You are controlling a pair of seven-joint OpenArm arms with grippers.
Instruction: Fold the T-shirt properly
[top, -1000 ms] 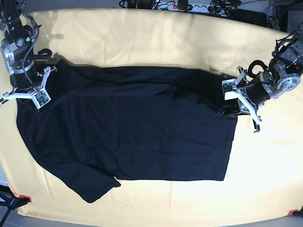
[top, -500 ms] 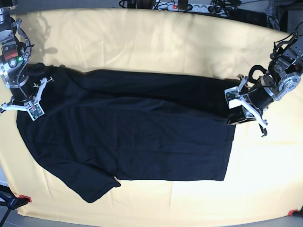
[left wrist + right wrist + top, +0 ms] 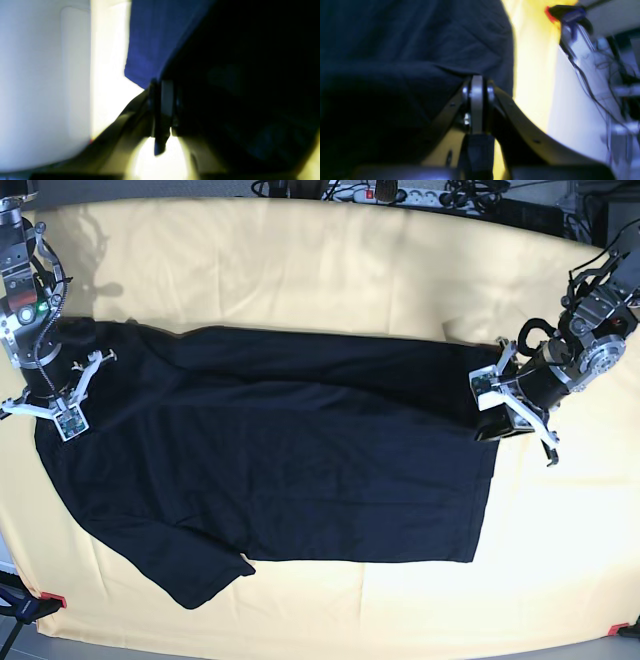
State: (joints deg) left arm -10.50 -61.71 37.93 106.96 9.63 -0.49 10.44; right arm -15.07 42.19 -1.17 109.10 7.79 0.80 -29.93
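Observation:
The black T-shirt (image 3: 280,470) lies spread across the yellow cloth, one sleeve pointing to the near left. Its far edge is lifted into a long band between the two arms. My right gripper (image 3: 58,388) sits at the shirt's left far corner, my left gripper (image 3: 507,406) at its right far corner. In the left wrist view the left gripper (image 3: 162,86) has its fingers meeting on dark T-shirt fabric (image 3: 237,75), with a strip hanging between them. In the right wrist view the right gripper (image 3: 476,83) is likewise pinched on the T-shirt (image 3: 395,50).
The yellow cloth (image 3: 300,260) covers the whole table. Red clamps (image 3: 50,598) hold it at the near corners, one of them also showing as the red clamp (image 3: 548,11). Power strips and cables (image 3: 400,192) lie beyond the far edge.
Both grippers have pulled the shirt's far edge down and slightly toward the near side, and a raised fold still runs along the top. The right gripper has shifted left and nearer.

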